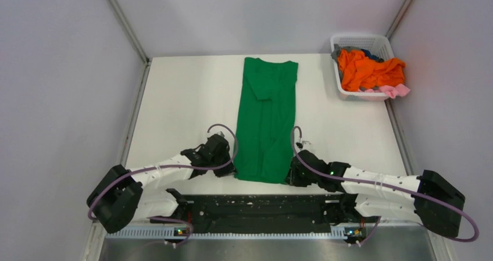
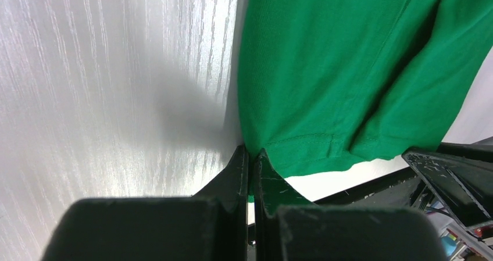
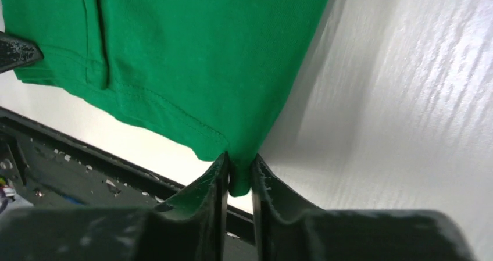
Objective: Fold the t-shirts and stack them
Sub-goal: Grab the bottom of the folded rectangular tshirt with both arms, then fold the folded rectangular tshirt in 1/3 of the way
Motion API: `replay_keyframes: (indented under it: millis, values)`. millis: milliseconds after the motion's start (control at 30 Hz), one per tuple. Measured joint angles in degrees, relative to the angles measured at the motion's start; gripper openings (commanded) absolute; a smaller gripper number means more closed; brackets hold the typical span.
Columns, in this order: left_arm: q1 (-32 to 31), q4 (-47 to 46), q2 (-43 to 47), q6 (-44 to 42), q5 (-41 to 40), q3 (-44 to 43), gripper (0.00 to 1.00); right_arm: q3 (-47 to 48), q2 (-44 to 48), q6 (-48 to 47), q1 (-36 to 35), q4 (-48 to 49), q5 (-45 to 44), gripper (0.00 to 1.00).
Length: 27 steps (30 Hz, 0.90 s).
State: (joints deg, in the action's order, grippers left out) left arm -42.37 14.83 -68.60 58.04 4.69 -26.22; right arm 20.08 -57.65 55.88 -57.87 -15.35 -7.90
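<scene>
Both arms reach forward from their bases and lie low, with the elbows splayed outward and the forearms angling in toward each other, so the two wrists face inward at about the same level. The left hand (image 1: 225, 169) is pinched tight on the near left corner of the shirt (image 1: 266, 115), its fingers pressed together over the hem. The right hand (image 1: 292, 177) mirrors it at the near right corner, its fingers a narrow gap apart with cloth caught between them.
</scene>
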Motion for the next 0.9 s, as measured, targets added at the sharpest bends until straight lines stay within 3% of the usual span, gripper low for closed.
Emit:
replay_keyframes:
  millis: [67,467,633,900]
  values:
    - [-0.11,-0.09,0.57,0.42,0.31,0.48,0.00,-0.61,-0.11,0.31,0.00,0.96,1.27,0.00]
    - [-3.23,-1.53,11.67,3.50,6.43,5.53,0.00,0.90,6.82,-0.50,-1.36,-4.87,4.76,0.00]
    - [-2.25,-1.70,6.54,1.16,7.93,-1.18,0.00,7.21,4.66,-3.30,0.39,-5.29,1.75,0.00]
    - [6.78,-1.25,-6.38,-6.01,8.63,-19.12,0.00,16.57,-2.95,-11.02,13.49,-4.81,1.40,0.00]
